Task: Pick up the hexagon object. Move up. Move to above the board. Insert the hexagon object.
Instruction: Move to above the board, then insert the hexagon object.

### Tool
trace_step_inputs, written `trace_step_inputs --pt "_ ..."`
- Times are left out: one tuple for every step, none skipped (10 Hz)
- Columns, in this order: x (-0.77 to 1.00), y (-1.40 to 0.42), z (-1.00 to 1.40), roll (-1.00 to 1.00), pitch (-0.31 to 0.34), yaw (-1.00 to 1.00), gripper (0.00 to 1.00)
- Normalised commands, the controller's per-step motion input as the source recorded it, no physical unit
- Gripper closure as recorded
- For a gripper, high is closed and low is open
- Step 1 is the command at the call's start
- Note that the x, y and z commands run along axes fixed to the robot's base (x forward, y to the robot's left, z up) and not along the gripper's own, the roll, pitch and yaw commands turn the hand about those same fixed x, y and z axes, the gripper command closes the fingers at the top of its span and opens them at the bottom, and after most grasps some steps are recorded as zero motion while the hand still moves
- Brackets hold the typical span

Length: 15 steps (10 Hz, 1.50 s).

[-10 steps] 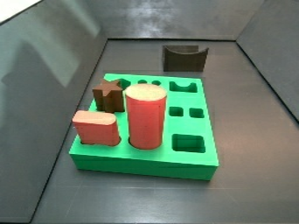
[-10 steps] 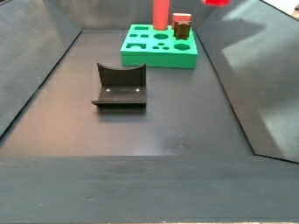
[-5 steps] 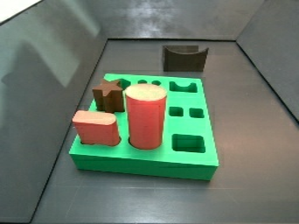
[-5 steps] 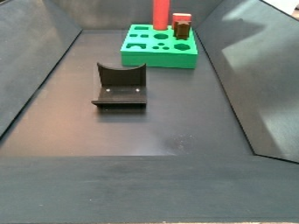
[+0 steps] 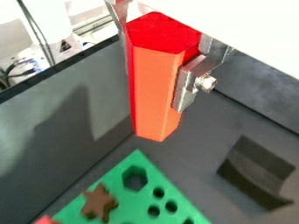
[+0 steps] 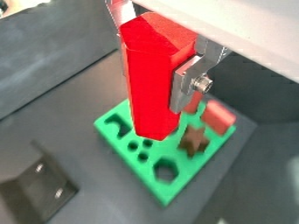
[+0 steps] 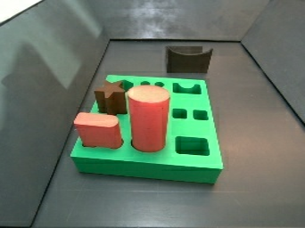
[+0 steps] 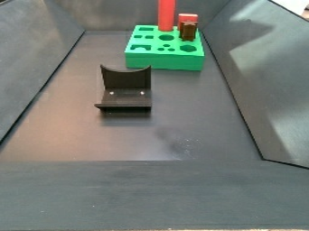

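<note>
In both wrist views my gripper (image 5: 156, 66) (image 6: 155, 70) is shut on the hexagon object (image 5: 158, 87) (image 6: 149, 87), a tall bright red prism held upright high above the floor. A silver finger (image 5: 191, 83) (image 6: 187, 83) presses its side. The green board (image 6: 117, 131) lies below it, with its cut-out holes showing, and it also shows in a wrist view (image 5: 135, 194). In both side views the board (image 7: 143, 165) (image 8: 151, 61) is in view, but the gripper and the hexagon object are out of view.
On the board stand a large salmon-pink cylinder (image 7: 148, 118) (image 8: 164, 13), a low salmon-pink block (image 7: 96, 129) (image 6: 218, 118) and a brown star piece (image 7: 110, 98) (image 5: 100, 201). The dark fixture (image 8: 123, 87) (image 7: 187, 59) (image 5: 260, 171) stands on the floor apart from the board. Sloped grey walls enclose the floor.
A red bit at the top edge of a side view one second ago has left that view. The board and the pieces on it have not moved.
</note>
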Motion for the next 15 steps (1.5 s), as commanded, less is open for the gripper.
trace_step_inputs --pt "0.5 -1.0 0.08 0.02 0.126 0.0 1.0" --pt "0.53 -1.0 0.09 0.02 0.135 0.01 1.0" --pt "0.36 -0.61 0.06 0.04 0.15 0.01 1.0" --pt "0.24 -0.37 0.05 0.05 0.134 0.01 1.0" --pt "0.13 -0.19 0.03 0.06 0.081 0.01 1.0" --pt "0.0 0.0 -0.02 0.0 0.0 0.0 1.0" --pt "0.0 0.03 -0.1 -0.01 0.0 0.0 1.0" --pt "0.0 0.08 -0.25 0.0 0.0 0.0 1.0" --pt "0.0 0.11 -0.35 0.0 0.0 0.0 1.0" --pt "0.0 0.1 -0.4 0.0 0.0 0.0 1.0" --pt "0.0 0.15 -0.48 0.0 0.0 0.0 1.0" --pt "0.0 0.21 -0.55 0.0 0.0 0.0 1.0" --pt "0.0 0.28 -0.55 0.0 0.0 0.01 1.0" --pt "0.0 0.29 -0.61 0.0 0.0 0.0 1.0" --pt "0.0 0.32 -0.6 -0.08 -0.014 0.0 1.0"
